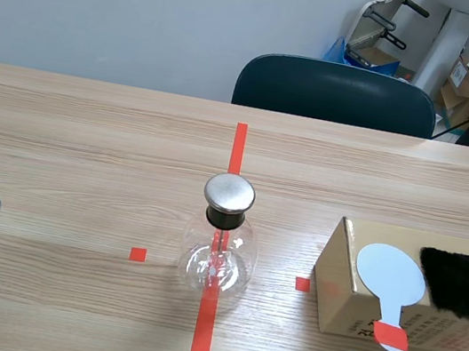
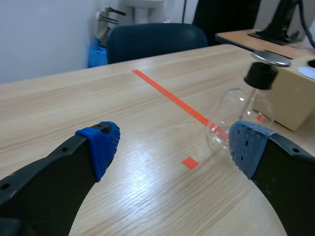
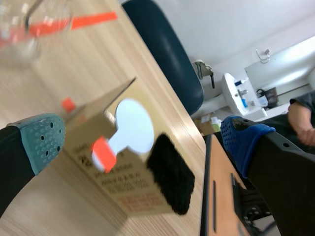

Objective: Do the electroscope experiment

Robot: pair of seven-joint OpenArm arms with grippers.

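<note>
On the wooden table [image 1: 88, 133], right of the red centre line, I see a closed cardboard box [image 1: 341, 303]; on its top lie a black fur pad [image 1: 459, 285] and a white paddle [image 1: 390, 272] with an orange handle. At centre, on the line, stands the glass flask [image 1: 216, 263], with a metal cap [image 1: 230, 192] and a thin rod inside. My left gripper [image 2: 172, 142] is partly open and my right gripper [image 3: 145, 142] wide open, both holding nothing.

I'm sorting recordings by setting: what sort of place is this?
Probably a lab or classroom workroom: a tape-marked wooden table bearing a glass electroscope flask, a dark chair behind it, and a washbasin by the wall.
</note>
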